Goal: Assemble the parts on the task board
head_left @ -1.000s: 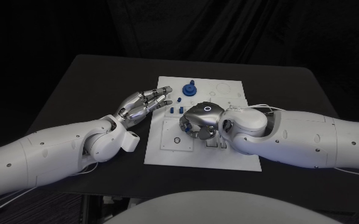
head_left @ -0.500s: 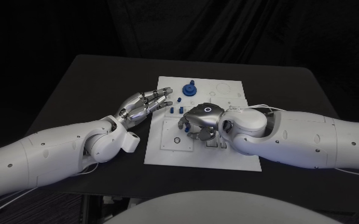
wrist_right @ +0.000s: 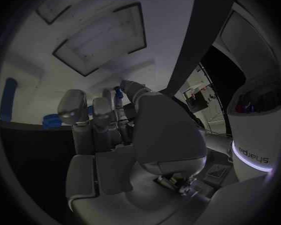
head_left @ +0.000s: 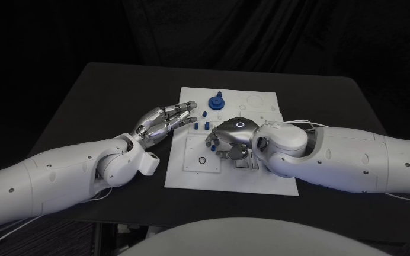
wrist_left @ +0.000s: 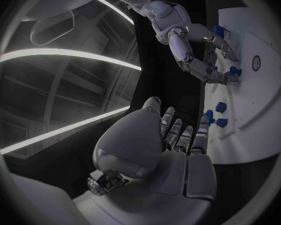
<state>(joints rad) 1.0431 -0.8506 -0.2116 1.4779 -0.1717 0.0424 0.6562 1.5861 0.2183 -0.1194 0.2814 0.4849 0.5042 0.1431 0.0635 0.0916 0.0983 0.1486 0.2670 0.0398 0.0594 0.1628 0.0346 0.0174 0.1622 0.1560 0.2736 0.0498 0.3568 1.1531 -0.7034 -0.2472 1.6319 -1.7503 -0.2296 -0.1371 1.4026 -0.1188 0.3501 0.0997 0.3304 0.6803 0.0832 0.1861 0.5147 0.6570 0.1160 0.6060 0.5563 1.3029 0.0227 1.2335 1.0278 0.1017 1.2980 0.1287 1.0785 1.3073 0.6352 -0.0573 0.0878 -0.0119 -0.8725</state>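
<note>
The black table [head_left: 102,90] carried the white task board [head_left: 256,179] at its middle. The left hand [head_left: 162,121] hovered at the board's left edge, fingers loosely spread, holding nothing. The right hand [head_left: 229,139] curled downward over the board's centre; its wrist view showed a small blue part [wrist_right: 118,91] between its parted fingertips. More blue parts [head_left: 216,100] stood at the far side.

The word "sharpa" stands on the robot's white body [wrist_right: 253,152], read upside down.
</note>
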